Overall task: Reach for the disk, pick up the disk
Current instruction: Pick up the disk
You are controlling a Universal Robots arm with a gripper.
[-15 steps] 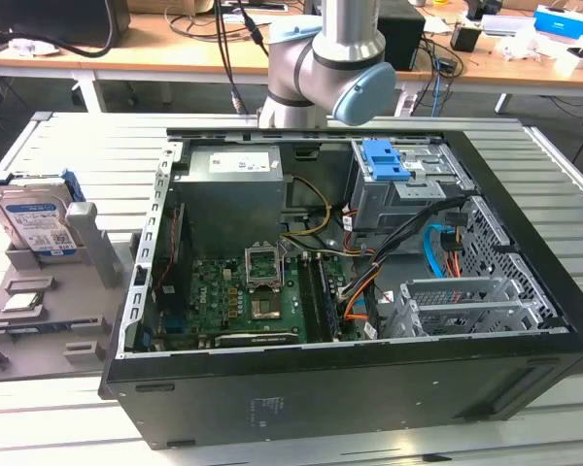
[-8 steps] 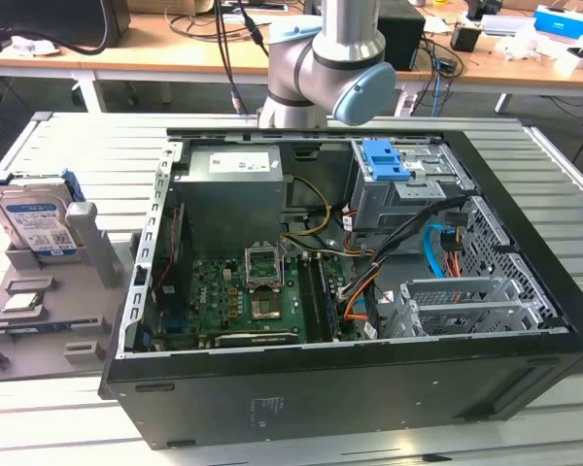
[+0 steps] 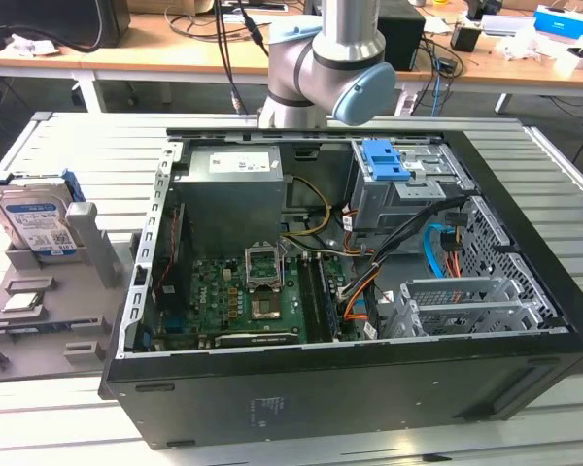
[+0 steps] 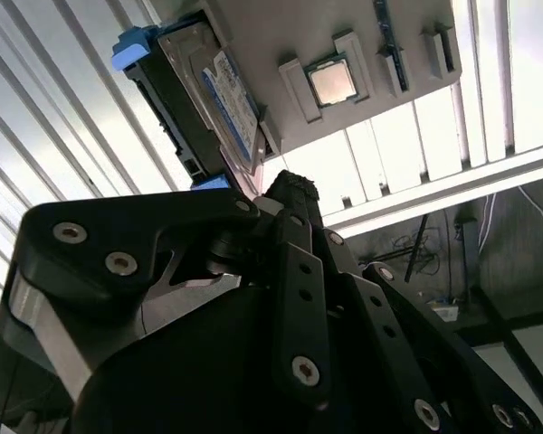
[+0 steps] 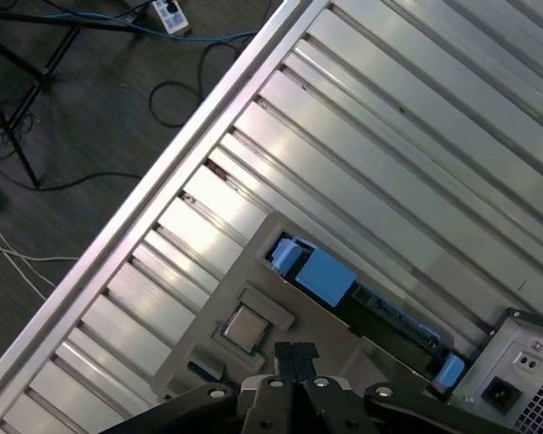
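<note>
Hovers over the tray (image 5: 208,316) near the chip (image 5: 244,327), gripper (image 5: 296,354) pinched together, empty. In the exterior view, finds the disk (image 3: 34,223) upright at nine o'clock from the computer case (image 3: 369,388).

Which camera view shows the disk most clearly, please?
The exterior view: the disk stands upright in a grey holder at the exterior view's left, with its labelled face towards the camera. The second wrist view shows that face only at a slant. The first wrist view shows its edge and blue rails.
</note>
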